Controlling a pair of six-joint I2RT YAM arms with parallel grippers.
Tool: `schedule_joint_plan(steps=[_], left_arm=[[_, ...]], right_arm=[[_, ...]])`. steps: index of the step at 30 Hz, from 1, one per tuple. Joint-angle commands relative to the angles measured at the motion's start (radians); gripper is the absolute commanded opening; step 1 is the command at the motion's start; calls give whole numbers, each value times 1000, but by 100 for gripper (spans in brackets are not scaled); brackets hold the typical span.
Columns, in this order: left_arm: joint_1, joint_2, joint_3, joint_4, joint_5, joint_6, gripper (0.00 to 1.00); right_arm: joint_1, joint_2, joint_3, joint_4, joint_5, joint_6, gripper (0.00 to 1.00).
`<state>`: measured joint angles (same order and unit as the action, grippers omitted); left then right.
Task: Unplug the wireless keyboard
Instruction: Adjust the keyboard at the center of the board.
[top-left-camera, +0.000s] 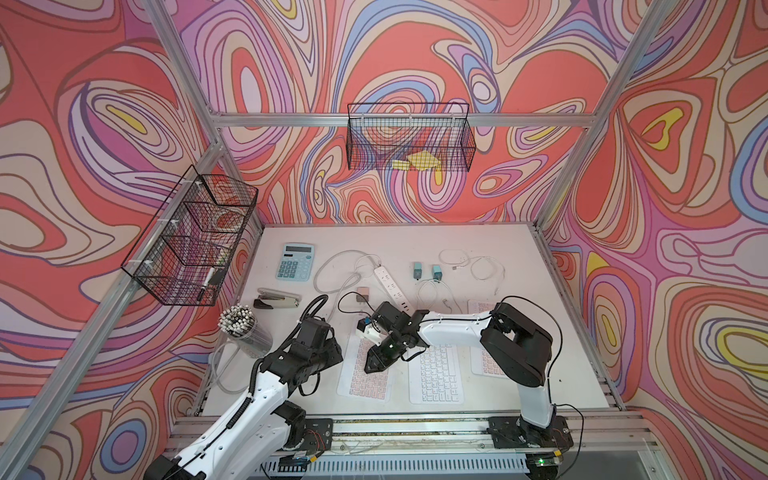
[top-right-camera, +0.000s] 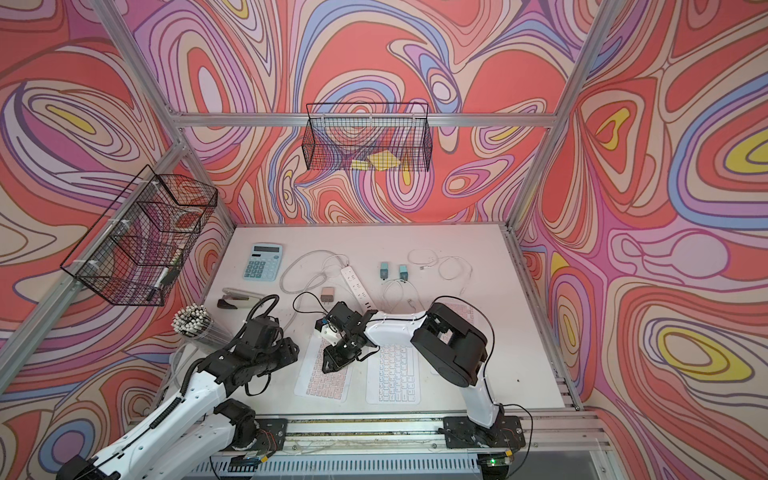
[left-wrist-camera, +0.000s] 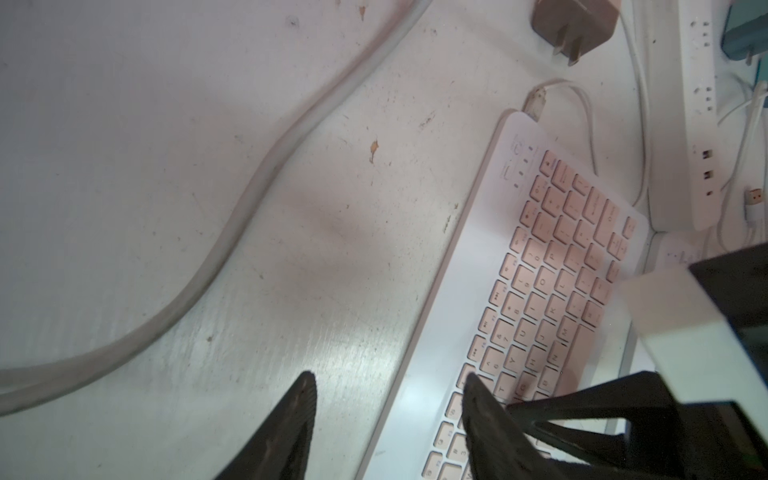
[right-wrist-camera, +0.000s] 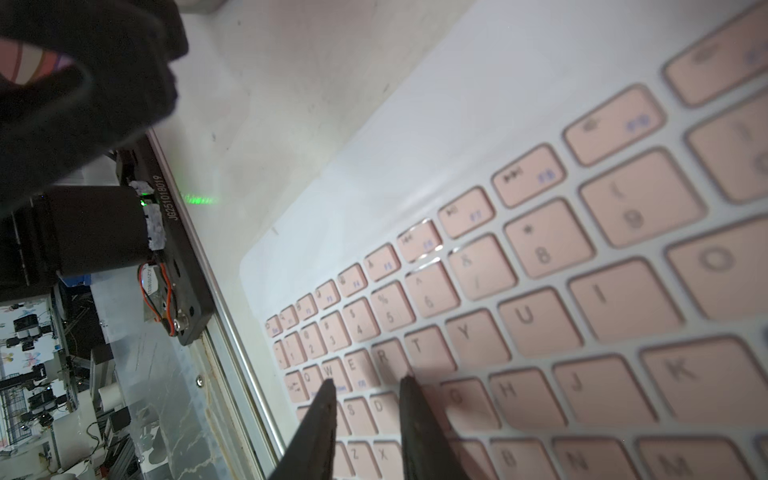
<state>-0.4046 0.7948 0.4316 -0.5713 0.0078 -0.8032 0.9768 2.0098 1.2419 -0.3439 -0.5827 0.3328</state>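
**A:** So, is either one gripping anything?

**B:** Nope, the left gripper (left-wrist-camera: 388, 376) is hanging half-open and empty over the pink keyboard's (top-left-camera: 362, 379) edge, lower centre in a top view. The right gripper (right-wrist-camera: 369, 380) is hovering barely parted over its keys.

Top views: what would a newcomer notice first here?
The swirled red, pink and purple wall pattern wraps the white table. At its front the left arm and right arm meet at the leftmost keyboard, pink-keyed, the right tool over its keys with jaws apart. Black wire baskets hang on the frame: a back basket and a side basket.
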Motion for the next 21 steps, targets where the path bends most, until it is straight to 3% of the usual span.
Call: schedule_joint_plan(steps=[1, 13, 21], left_arm=[[12, 0, 24, -40, 2, 18, 58], [13, 45, 38, -17, 8, 18, 58], [17, 79, 32, 20, 21, 22, 58]], right_arm=[[5, 33, 32, -13, 5, -16, 29], [-27, -177, -19, -204, 77, -125, 32], [-36, -196, -105, -272, 99, -138, 33]])
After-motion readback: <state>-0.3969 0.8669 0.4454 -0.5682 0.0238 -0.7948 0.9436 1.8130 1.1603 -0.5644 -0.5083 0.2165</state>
